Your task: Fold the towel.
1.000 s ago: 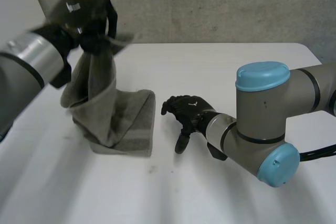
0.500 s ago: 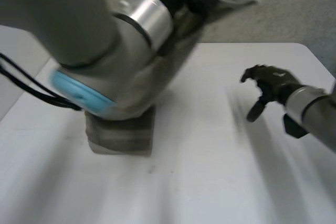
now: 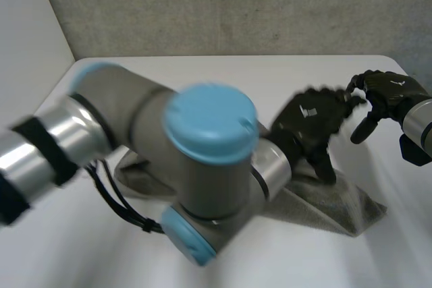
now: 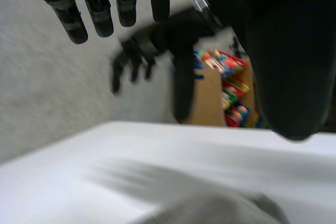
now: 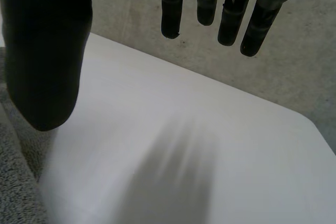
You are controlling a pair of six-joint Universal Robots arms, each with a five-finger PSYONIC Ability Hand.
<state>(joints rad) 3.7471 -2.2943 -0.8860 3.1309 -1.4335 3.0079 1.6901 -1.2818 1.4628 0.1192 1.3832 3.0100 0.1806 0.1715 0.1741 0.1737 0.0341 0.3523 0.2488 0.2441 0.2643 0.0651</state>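
Head view: the grey towel (image 3: 337,206) lies rumpled on the white bench (image 3: 202,79). The left hand (image 3: 307,123) hangs over the towel, fingers straight and empty. The right hand (image 3: 388,92), just beyond the towel, is loosely spread and holds nothing.

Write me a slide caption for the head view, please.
Left arm across the white table, open left hand over the grey towel, open right hand alongside.

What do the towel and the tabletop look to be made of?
The towel is grey cloth, likely cotton terry: a nubby pile shows in the right wrist view, and it lies limp and creased. The table is white, smooth and matte, with soft shadows and no glare. It is probably laminate or painted board, though that is not certain.
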